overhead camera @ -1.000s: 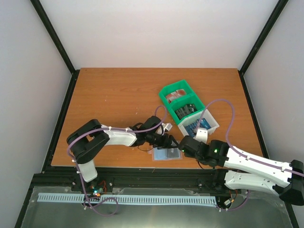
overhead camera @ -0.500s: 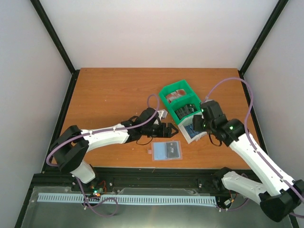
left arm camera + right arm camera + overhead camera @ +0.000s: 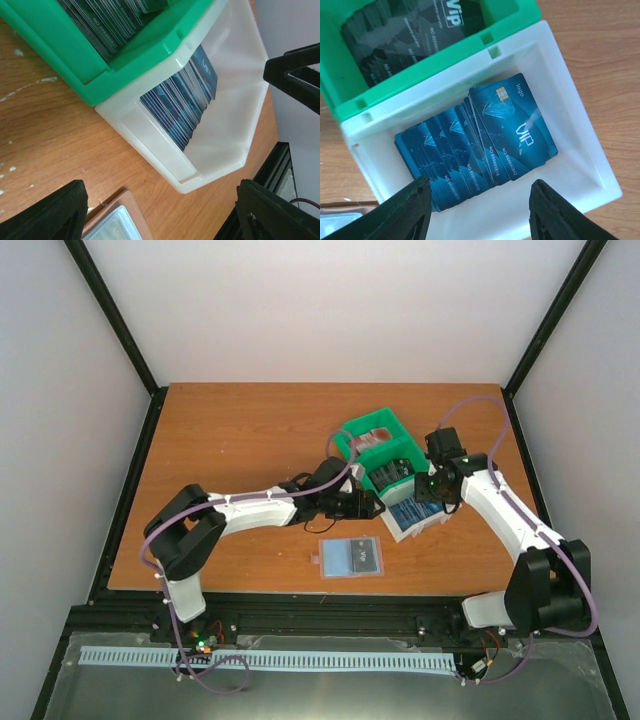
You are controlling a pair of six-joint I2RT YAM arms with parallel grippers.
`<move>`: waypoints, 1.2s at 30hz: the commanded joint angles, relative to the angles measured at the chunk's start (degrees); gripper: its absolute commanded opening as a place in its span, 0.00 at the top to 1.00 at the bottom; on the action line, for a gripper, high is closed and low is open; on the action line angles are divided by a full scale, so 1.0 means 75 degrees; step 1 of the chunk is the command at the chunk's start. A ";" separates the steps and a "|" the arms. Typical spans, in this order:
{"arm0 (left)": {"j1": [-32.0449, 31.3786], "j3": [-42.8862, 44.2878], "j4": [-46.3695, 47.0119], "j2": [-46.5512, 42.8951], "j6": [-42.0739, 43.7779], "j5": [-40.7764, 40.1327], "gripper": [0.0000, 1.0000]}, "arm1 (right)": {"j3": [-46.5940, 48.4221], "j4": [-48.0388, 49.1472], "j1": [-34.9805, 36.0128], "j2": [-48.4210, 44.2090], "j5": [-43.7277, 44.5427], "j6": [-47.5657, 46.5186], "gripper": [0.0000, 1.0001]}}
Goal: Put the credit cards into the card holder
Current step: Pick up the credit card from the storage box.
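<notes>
Right gripper (image 3: 428,492), fingers apart, now swung over blue credit cards (image 3: 485,145); left gripper (image 3: 366,505) spread alongside; open card holder (image 3: 352,558) awaits pick.

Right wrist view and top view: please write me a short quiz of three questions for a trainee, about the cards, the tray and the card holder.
1. True or false: the right gripper is shut.
2. Choose one: in the tray, the blue cards stand in the part of which colour? A green, B white, C red.
3. Fill in the missing word: the card holder lies ___ (open or folded) on the table.

Key: 1 false, its fingers stand wide apart over the cards. 2 B. 3 open.
</notes>
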 commanded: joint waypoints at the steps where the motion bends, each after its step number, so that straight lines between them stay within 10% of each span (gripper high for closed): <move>1: 0.0057 0.0449 0.0175 0.0526 0.0237 0.0412 0.18 | -0.0277 0.0400 -0.0215 0.0473 -0.0303 0.0074 0.47; 36: 0.0057 0.1081 0.0263 0.1758 -0.0040 0.0639 0.18 | 0.0048 0.1279 -0.0888 0.2164 -0.0303 0.0629 0.65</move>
